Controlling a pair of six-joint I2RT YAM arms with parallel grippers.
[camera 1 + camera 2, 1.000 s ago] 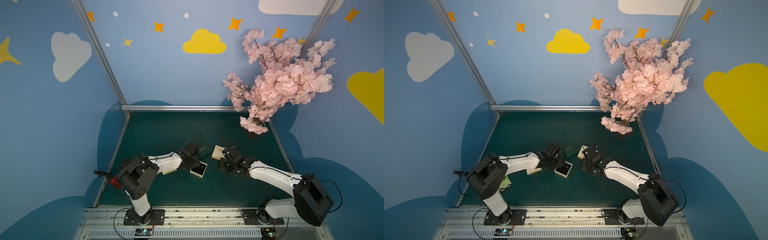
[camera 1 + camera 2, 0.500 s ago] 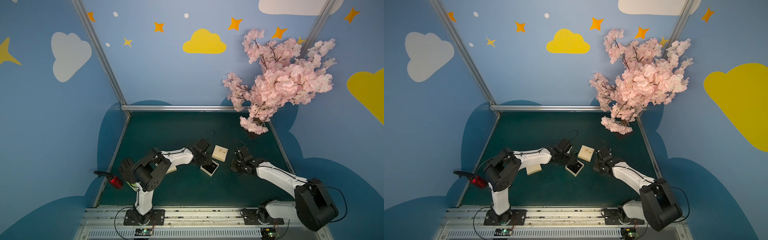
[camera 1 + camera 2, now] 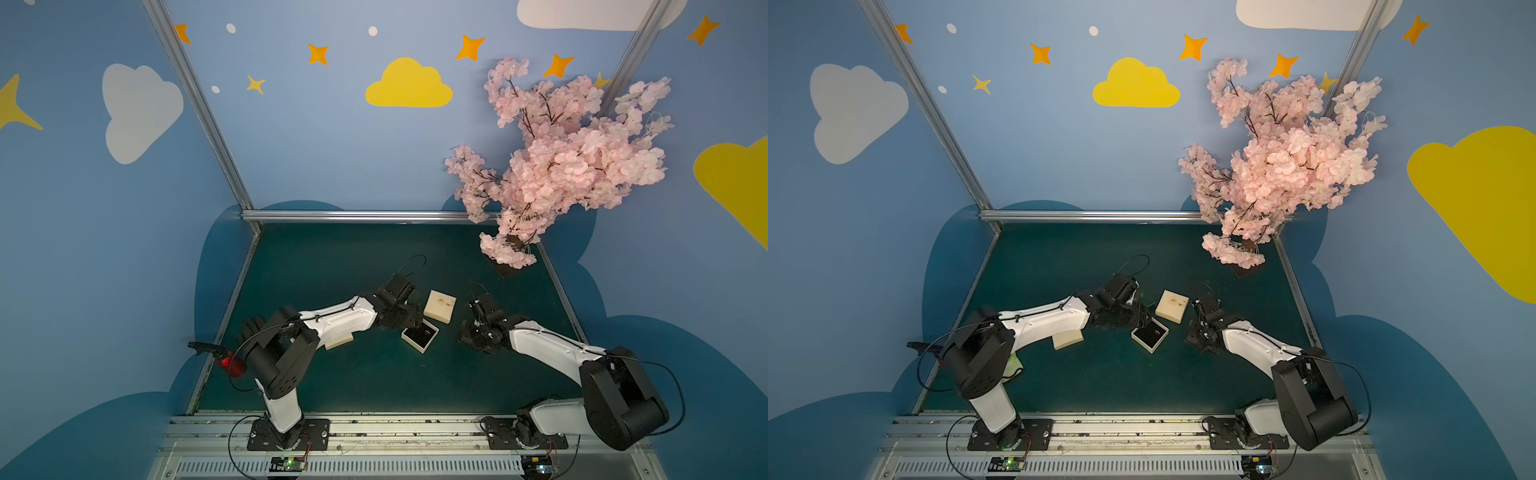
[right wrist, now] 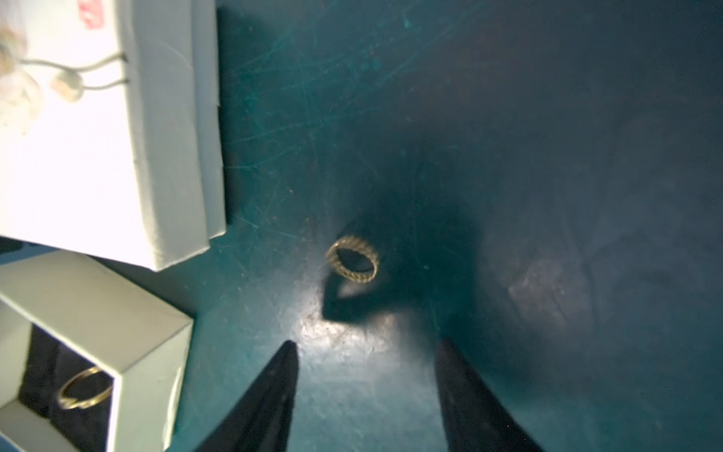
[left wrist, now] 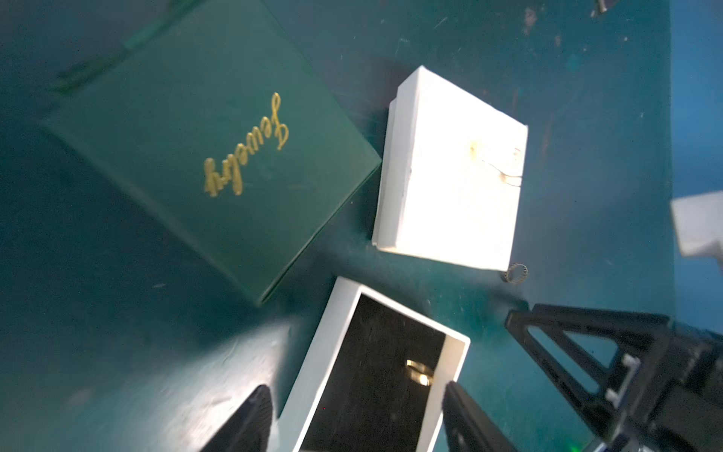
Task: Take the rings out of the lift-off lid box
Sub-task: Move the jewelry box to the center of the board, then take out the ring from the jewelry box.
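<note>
1. The dark green desk [image 3: 332,266] carries a pink blossom tree [image 3: 561,158] at its far right corner, well apart from the boxes.
2. A green jewelry box [image 5: 211,152] lies flat just beside a decorated white box [image 5: 450,168]. The open box [image 5: 375,352], white with a black lining, sits near both.
3. A cream slab [image 3: 338,340] lies partly under the left arm [image 3: 336,320].
4. Only 2 rings show. 1 plain ring [image 5: 420,373] lies on the lining inside the open box, close to a wall. 1 braided ring [image 4: 352,263] is out on the desk, seemingly tipped on edge, just beside a corner of the decorated white box.
5. The left arm stretches low across the desk toward the middle. The left claw [image 5: 358,411] stands wide, 1 finger on either side of the open box's end. Whether the fingers touch its walls I cannot tell.
6. The right arm [image 3: 548,345] reaches in low from the right side. The right claw [image 4: 365,344] is wide and empty, its tips aimed at the braided ring but apart from it, with bare desk between.
</note>
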